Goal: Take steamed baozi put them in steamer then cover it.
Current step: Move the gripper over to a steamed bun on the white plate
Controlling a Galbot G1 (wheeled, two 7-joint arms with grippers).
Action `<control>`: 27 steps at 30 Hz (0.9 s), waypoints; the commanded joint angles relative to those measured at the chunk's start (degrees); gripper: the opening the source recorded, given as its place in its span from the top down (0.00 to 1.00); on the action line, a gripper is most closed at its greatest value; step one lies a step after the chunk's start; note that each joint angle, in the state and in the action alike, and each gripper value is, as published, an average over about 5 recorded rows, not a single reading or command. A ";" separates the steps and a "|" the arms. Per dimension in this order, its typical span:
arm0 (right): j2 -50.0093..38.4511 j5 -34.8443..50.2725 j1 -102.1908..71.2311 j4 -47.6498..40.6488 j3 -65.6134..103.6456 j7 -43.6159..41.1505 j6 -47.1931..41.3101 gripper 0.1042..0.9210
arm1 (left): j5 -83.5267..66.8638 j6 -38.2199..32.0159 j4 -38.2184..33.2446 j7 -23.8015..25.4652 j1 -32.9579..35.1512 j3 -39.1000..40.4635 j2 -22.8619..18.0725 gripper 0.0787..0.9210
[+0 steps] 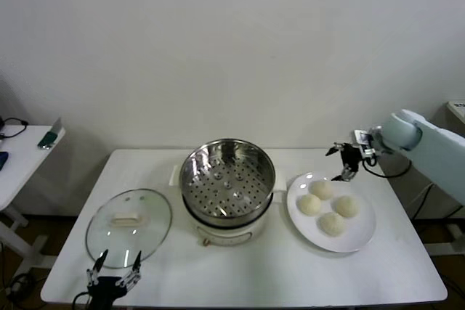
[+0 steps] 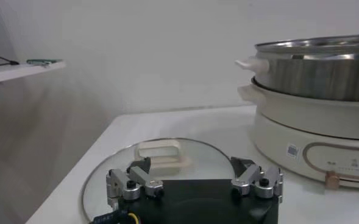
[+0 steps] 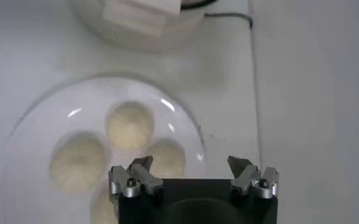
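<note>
Several cream-white baozi (image 1: 321,189) lie on a white plate (image 1: 363,236) at the table's right; the right wrist view shows them (image 3: 129,125) close below. My right gripper (image 1: 343,161) hovers open over the plate's far edge, its jaws (image 3: 190,163) empty and wide apart. The shiny perforated steamer (image 1: 227,179) stands empty on its white pot base (image 2: 313,131) mid-table. The glass cover (image 1: 128,223) with its cream handle (image 2: 159,152) lies flat to the steamer's left. My left gripper (image 1: 115,260) waits open at the table's near edge, just short of the cover (image 2: 167,176).
A white side table (image 1: 22,150) with small items stands off to the far left. The pot's cord (image 3: 228,15) runs behind the base near the wall. Bare tabletop (image 1: 240,274) lies in front of the pot.
</note>
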 commanded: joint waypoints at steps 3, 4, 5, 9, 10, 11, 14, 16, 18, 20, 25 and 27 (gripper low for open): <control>9.43 -0.81 -0.78 -11.00 -7.05 -2.84 -3.52 0.12 | 0.35 0.07 -0.26 0.13 0.49 0.14 -0.37 0.12; 9.97 -0.79 -1.64 -11.13 -6.64 -2.57 -3.66 0.12 | 0.34 0.06 -0.30 0.13 0.57 0.07 -0.45 0.12; 10.43 -0.77 -2.41 -11.18 -6.20 -2.33 -3.78 0.12 | 0.33 0.04 -0.31 0.12 0.65 0.00 -0.53 0.12; 12.53 -0.83 -5.53 -12.73 -3.56 -0.94 -4.24 0.12 | 0.26 -0.11 -0.16 0.07 0.81 -0.19 -0.71 0.12; 13.12 -1.01 -6.25 -13.43 -2.86 -0.64 -4.35 0.12 | 0.25 -0.17 -0.09 0.05 0.81 -0.22 -0.72 0.12; 13.55 -1.28 -6.68 -14.03 -2.38 -0.49 -4.38 0.12 | 0.24 -0.21 -0.04 0.03 0.80 -0.25 -0.72 0.12; 14.78 -2.69 -7.84 -16.45 -0.81 0.03 -4.28 0.12 | 0.24 -0.24 0.01 0.00 0.76 -0.26 -0.77 0.12; 15.58 -3.30 -8.50 -18.21 0.56 0.47 -4.15 0.12 | 0.26 -0.21 -0.01 0.00 0.74 -0.22 -0.84 0.12; 16.17 -3.46 -8.90 -19.44 1.62 0.73 -4.11 0.12 | 0.28 -0.21 0.01 0.00 0.72 -0.20 -0.89 0.12; 16.53 -3.64 -9.06 -20.14 2.10 0.74 -4.08 0.12 | 0.33 -0.19 0.07 -0.01 0.70 -0.14 -0.90 0.12; 16.57 -3.90 -9.15 -20.66 2.17 0.71 -4.06 0.12 | 0.60 -0.09 0.15 -0.06 0.67 0.14 -0.91 0.12; 16.55 -3.92 -9.28 -20.84 2.19 0.73 -4.05 0.12 | 0.68 -0.09 0.21 -0.07 0.66 0.29 -0.93 0.12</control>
